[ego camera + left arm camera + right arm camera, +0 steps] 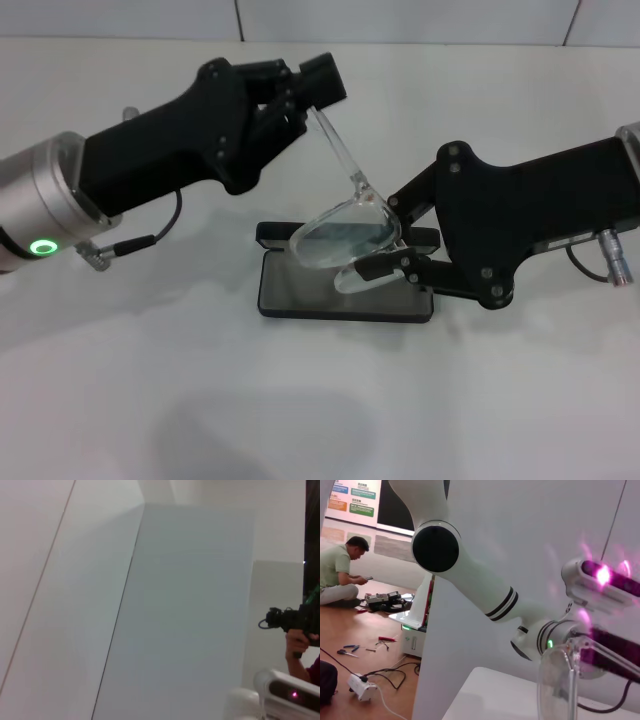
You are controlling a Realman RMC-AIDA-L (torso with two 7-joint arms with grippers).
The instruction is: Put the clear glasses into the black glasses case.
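Near the middle of the desk [120, 400], the clear glasses [345, 235] hang above the open black glasses case [340, 295]. The left end effector [305, 100] pinches one temple tip; the right end effector [395, 235] closes on the lens end. Fold that raised temple first, then lower level.

A plain white, smooth counter [150, 400] carried the scene. Directly on it lay one matte black rectangular hard glasses case [345, 298] with rounded corners, opened flat (its grey lining facing up), sitting near the counter's middle, its long side running left to right.
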